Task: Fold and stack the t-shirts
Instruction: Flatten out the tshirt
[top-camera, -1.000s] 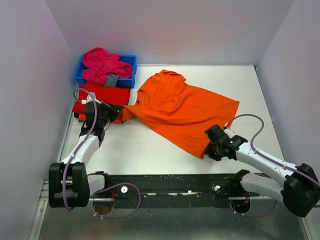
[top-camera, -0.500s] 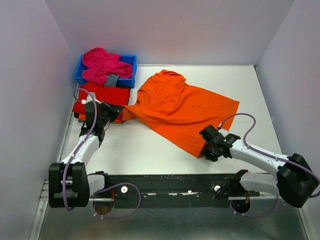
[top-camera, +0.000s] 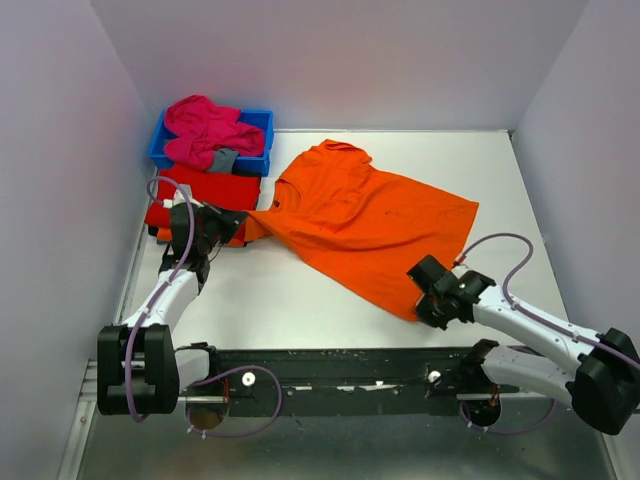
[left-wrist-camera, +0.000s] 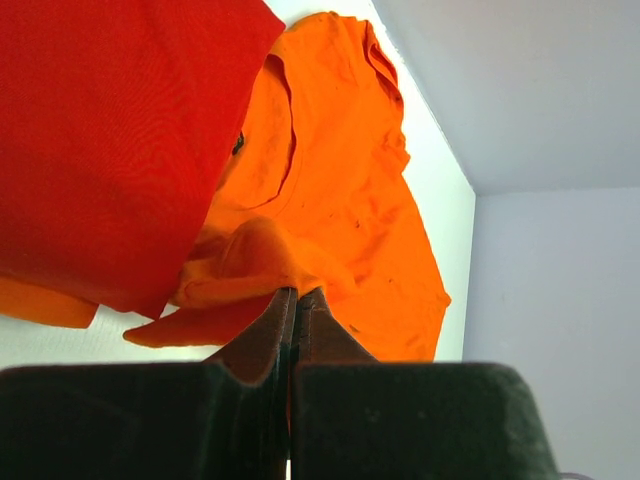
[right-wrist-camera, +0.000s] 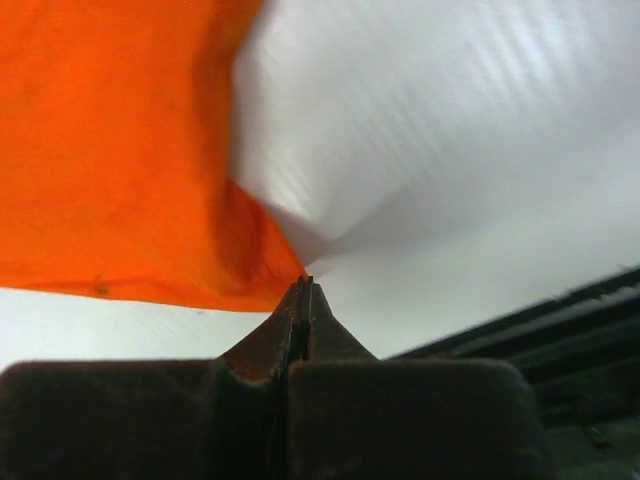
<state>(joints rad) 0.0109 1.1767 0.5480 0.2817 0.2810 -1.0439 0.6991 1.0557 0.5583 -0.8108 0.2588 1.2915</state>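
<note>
On the table (top-camera: 300, 290), top external view: the orange t-shirt (top-camera: 370, 225) lies spread flat and skewed, with its collar toward the left and its hem toward the near right. The left gripper (top-camera: 235, 228) is at the shirt's left sleeve and the right gripper (top-camera: 418, 300) at its near hem corner. This view does not resolve either jaw gap. The left wrist view does: the left gripper (left-wrist-camera: 296, 295) has its jaws together, clamped on a bunched fold of orange sleeve cloth, and the rest of the shirt runs away from it toward the far wall. The right wrist view shows the right gripper (right-wrist-camera: 305, 285) with its jaws together on the very tip of the orange hem corner, where the cloth draws to a point at the fingertips. Bare white table lies beside that corner, and a dark rail shows at lower right. The folded red t-shirt (top-camera: 205, 195) sits at far left, just beside the held sleeve. The left wrist view adds a strip of orange cloth (left-wrist-camera: 45, 300) showing from under the red t-shirt's near edge, which from above is only a sliver. The blue bin (top-camera: 262, 125) stands behind the red t-shirt, against the far wall. The magenta-pink t-shirt (top-camera: 205, 128) is heaped in it, and a grey cloth piece (top-camera: 224, 158) hangs at the bin's near rim. Neither wrist view shows the bin.
</note>
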